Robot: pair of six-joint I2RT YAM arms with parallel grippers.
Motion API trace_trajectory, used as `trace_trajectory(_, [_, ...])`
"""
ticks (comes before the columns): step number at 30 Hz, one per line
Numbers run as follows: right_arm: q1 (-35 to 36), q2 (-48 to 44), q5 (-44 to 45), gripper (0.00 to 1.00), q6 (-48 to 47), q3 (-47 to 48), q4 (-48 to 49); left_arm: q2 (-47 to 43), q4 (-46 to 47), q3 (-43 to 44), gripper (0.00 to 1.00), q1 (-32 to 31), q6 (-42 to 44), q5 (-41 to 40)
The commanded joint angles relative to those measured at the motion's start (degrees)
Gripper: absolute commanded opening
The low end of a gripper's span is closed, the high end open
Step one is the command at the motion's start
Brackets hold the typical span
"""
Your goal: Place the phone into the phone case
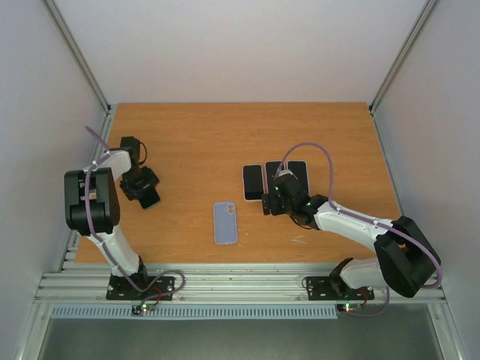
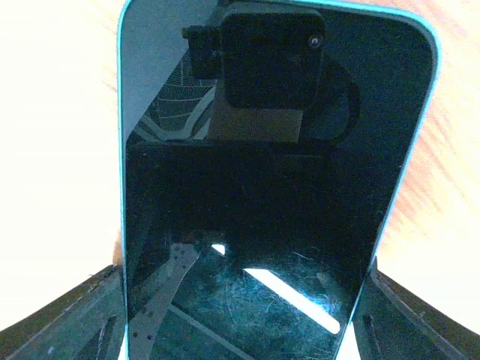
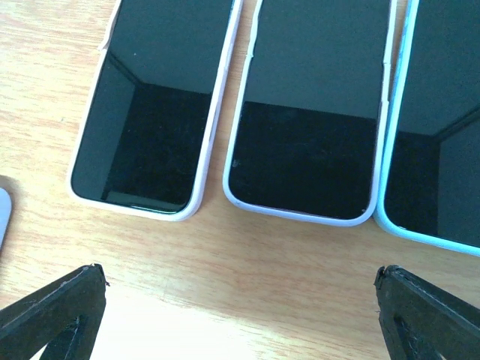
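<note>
Phone (image 2: 255, 187) gripped in my left pincer (image 2: 247, 319), held over the left side of the table (image 1: 195, 135).

Black glass face with a teal rim, smudged and finely scratched toward the near end, mirroring my wrist camera; my fingers (image 2: 71, 319) press on its two long edges. Pale blue phone case (image 1: 225, 223) lies flat near the table's front middle, well apart from the phone. My right pincer (image 3: 240, 315) is spread wide, holding nothing, just short of three cased phones (image 3: 311, 112) lying side by side, screens up, to the right of the case.
</note>
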Motion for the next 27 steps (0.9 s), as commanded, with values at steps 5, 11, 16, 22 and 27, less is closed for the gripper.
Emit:
trace_trajectory(5, [-0.3, -1.7, -5.4, 0.99, 0.6, 0.3, 0.2, -9.3, 1.5, -5.8, 0.64, -10.6, -4.1, 7.5])
trace_trajectory(11, [-0.1, -3.1, -13.3, 0.98, 1.9, 0.4, 1.0, -15.5, 3.4, -8.0, 0.64, -19.3, -7.3, 9.3])
trace_trajectory(16, [0.2, -5.1, -20.3, 0.98, 2.7, -0.4, 3.2, -19.7, 5.2, -9.4, 0.64, -27.6, -10.1, 9.1])
trace_trajectory(22, [1.2, -5.2, -27.6, 0.97, 4.6, -0.4, 8.0, -21.2, 9.0, -9.9, 0.64, -36.4, -13.5, 10.3])
trace_trajectory(27, [2.7, -3.9, -31.4, 0.9, 8.5, -1.1, 13.5, -22.8, 12.6, -10.0, 0.64, -41.9, -15.3, 9.6])
